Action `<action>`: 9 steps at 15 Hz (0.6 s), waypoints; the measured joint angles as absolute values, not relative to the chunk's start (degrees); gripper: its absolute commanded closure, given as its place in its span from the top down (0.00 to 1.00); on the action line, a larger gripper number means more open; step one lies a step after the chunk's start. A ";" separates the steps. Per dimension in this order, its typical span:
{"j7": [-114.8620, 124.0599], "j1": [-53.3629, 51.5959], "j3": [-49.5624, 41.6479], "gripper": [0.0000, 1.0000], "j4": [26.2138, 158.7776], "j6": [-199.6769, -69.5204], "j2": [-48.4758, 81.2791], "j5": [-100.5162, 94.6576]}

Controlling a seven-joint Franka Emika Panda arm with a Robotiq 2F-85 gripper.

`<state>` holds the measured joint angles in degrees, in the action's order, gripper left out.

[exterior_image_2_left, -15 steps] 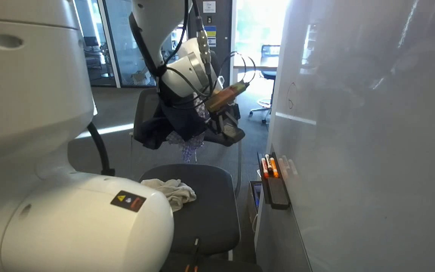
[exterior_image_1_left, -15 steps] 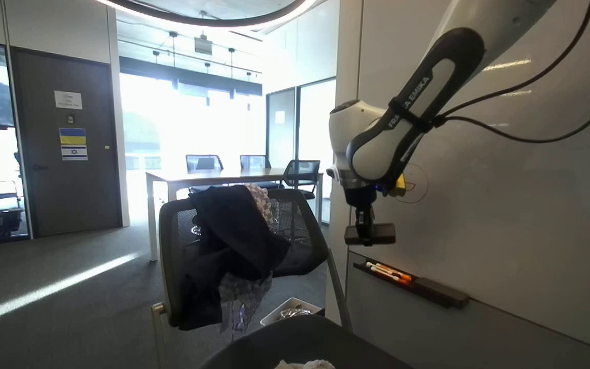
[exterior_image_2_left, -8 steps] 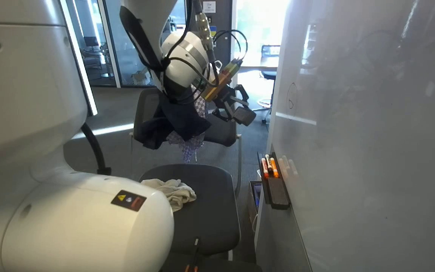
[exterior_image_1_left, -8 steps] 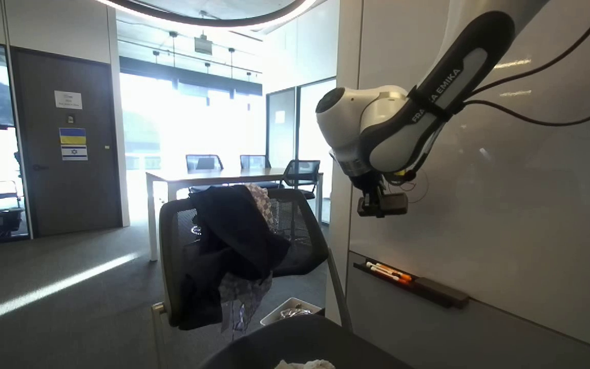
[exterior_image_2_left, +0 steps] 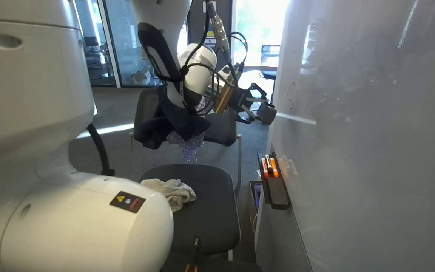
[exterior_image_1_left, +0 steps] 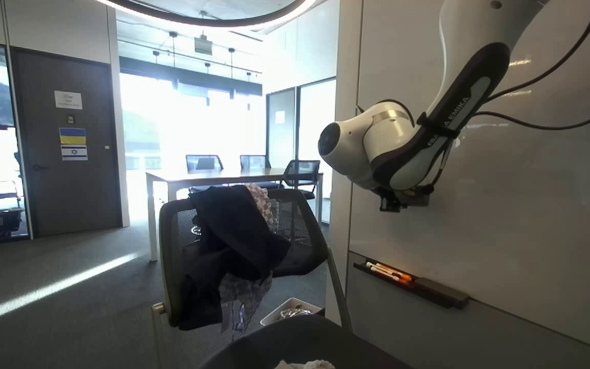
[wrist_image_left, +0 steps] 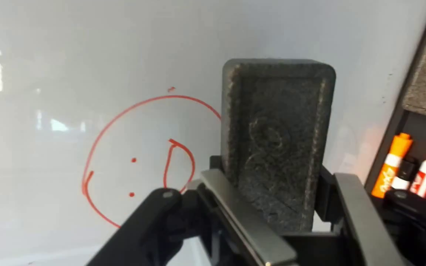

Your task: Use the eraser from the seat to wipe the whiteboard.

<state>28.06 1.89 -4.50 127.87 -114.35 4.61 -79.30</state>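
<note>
A dark, rectangular felt eraser is clamped between the fingers of my gripper, which presses its two long sides. In an exterior view the eraser sits at the tip of the gripper, close to the whiteboard; whether they touch I cannot tell. Red marker lines form a round face on the whiteboard in the wrist view, partly hidden behind the eraser and fingers. The grey seat stands lower down, away from the gripper, with a crumpled pale cloth on it.
Along the board's lower edge, a dark ledge holds several markers and another eraser. A black garment hangs over the chair's backrest. Below, a white box is on the floor. Cables loop off the arm.
My gripper has risen from beside the chair back, tilted to face the whiteboard, and carried the eraser towards the board. The grip stays the same; the chair and ledge have not moved.
</note>
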 measured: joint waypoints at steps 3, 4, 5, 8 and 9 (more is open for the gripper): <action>34.82 2.40 -4.66 0.31 127.81 -111.56 5.85 -88.26; 37.34 2.74 -4.91 0.31 127.79 -110.90 6.54 -91.53; 40.07 3.21 -5.21 0.31 127.77 -110.17 7.36 -94.73; 46.64 5.12 -6.19 0.31 127.77 -109.61 10.42 -102.05; 48.23 5.32 -6.25 0.31 127.84 -109.43 11.11 -103.39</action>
<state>48.23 5.32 -6.25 127.84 -109.43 11.11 -103.39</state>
